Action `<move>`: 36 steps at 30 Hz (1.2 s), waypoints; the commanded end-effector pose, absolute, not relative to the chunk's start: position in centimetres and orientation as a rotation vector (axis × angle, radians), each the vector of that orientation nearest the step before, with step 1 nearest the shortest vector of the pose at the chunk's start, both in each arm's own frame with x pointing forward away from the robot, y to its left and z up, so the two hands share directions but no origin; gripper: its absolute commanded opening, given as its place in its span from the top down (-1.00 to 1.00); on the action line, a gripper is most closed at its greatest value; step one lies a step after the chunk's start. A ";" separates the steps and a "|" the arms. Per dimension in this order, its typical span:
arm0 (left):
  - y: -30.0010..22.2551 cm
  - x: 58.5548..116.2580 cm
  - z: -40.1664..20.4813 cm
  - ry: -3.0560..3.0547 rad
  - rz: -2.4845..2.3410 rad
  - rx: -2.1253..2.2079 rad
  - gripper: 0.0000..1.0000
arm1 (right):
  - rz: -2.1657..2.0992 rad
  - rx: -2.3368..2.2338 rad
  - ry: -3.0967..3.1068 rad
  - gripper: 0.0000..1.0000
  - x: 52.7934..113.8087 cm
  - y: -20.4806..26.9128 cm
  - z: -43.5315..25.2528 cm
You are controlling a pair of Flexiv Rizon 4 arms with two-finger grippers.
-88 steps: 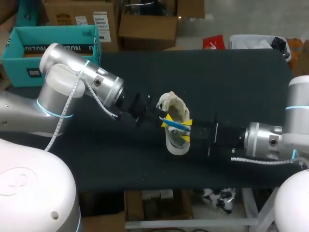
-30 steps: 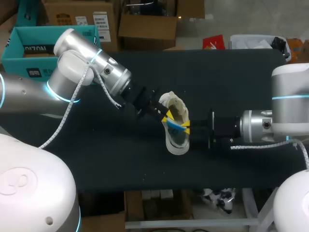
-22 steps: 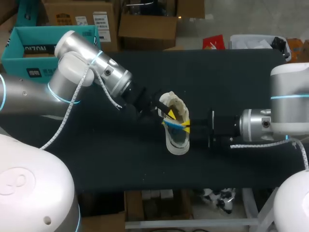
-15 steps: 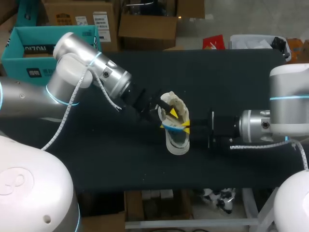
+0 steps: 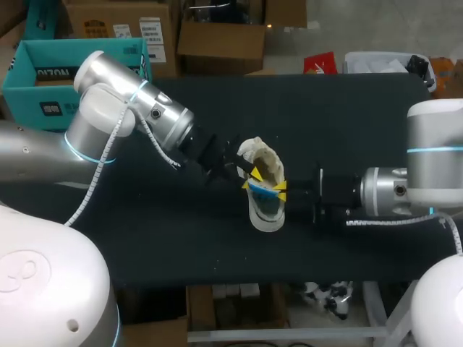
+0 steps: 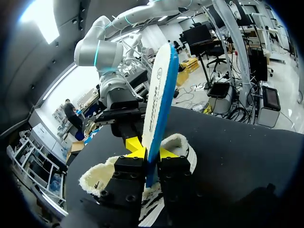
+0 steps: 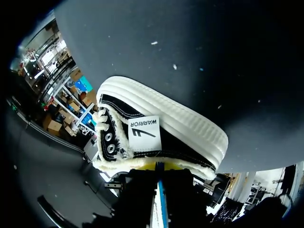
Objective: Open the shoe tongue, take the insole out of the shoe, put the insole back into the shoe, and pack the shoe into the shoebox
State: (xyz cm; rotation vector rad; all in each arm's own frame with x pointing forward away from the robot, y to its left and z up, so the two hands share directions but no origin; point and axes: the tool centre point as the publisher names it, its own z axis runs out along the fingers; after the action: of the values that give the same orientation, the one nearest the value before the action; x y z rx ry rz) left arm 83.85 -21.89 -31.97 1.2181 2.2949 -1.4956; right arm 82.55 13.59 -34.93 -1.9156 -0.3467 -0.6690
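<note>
Squarely, insole stands between closing left jaws.

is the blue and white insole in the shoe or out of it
Out, mostly: the blue and white insole stands upright above the fleece-lined black shoe, between the left gripper's closing fingers.

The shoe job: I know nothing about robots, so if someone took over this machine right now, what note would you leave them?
Left gripper: closing on the insole, which stands up over the shoe.
Right gripper: at the shoe's other side, beside the insole; grip unclear.
The shoe sits on the table between the arms.
Shoebox: beyond the table's far left corner, with no shoe in it.
Done: insole lifted up from the shoe.
Left: put the insole back in, then pack the shoe into the box.
</note>
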 end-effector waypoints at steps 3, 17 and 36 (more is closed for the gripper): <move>-22.1 83.6 -32.4 2.296 -1.479 1.212 1.00 | -0.713 -1.926 -0.354 -0.21 81.5 13.6 -34.3; -22.1 83.6 -32.7 2.296 -1.475 1.201 1.00 | -0.791 -1.974 -0.402 1.00 79.0 14.6 -32.0; -23.2 86.4 -34.1 2.351 -1.447 1.151 1.00 | -0.730 -1.955 -0.415 1.00 83.3 14.2 -35.0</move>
State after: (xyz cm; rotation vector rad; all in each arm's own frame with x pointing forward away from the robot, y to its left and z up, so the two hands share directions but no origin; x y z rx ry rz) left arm 85.89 -22.36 -33.49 1.1416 2.3513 -1.4244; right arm 82.23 13.83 -34.19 -1.9742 -0.4079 -0.7439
